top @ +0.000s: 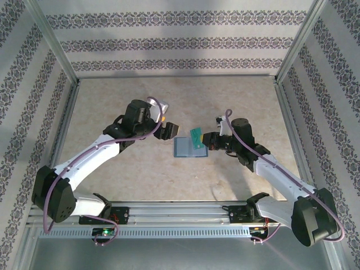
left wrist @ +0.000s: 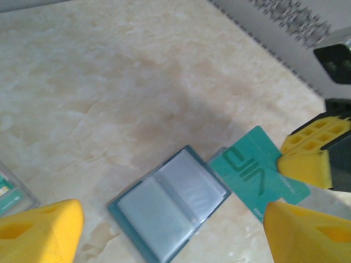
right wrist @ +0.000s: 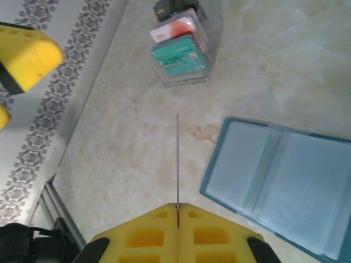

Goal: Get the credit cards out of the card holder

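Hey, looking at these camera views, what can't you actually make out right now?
- Right wrist view: the teal card, held in the right gripper, is edge-on, so its face is hidden.
- Right wrist view: the stacked cards in the clear box are too small to count or read.
- Left wrist view: a teal item is cut off by the left edge.
- Top view: the card holder is too small to show whether cards remain inside.

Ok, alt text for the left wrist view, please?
An open holder lies flat on the table, panels up. Beside it the right gripper pinches a teal card by the middle of a long side, and the left fingers stand wide apart at the bottom corners.
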Motion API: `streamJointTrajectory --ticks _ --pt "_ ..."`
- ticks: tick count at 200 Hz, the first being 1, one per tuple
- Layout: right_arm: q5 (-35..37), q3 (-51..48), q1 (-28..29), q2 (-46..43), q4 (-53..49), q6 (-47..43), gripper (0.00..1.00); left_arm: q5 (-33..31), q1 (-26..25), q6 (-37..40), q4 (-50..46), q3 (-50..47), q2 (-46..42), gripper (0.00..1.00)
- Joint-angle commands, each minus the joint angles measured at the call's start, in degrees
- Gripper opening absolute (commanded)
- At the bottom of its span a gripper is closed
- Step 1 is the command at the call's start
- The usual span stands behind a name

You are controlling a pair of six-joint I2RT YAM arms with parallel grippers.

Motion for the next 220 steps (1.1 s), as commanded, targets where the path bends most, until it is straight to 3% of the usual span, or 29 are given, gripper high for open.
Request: streamJointTrajectory --ticks 1,65,143,186,220 --pt "-3.56 -0.57 0.59 -1.75 8.31 1.48 0.0 7.17 1.41 -5.59 5.53 -3.03 -1.91 0.84" --pt "-5.59 -3.25 0.76 -0.87 30.18 12.01 0.0 13.21 1.4 -19.22 24.1 -10.1 -3.33 0.72" --pt "-5.46 -3.72 3.82 3.81 47.23 20.29 0.0 18.56 -1.83 -24.36 35.27 -9.99 1.19 0.62" --pt "-6.44 -3.06 4.81 6.63 51.29 21.8 0.0 19.18 -2.07 -25.9 38.79 -10.52 0.98 0.3" --pt "-7.35 -2.61 5.07 8.38 52.19 22.07 0.0 19.14 -2.1 -25.47 39.26 -10.79 -0.15 0.17"
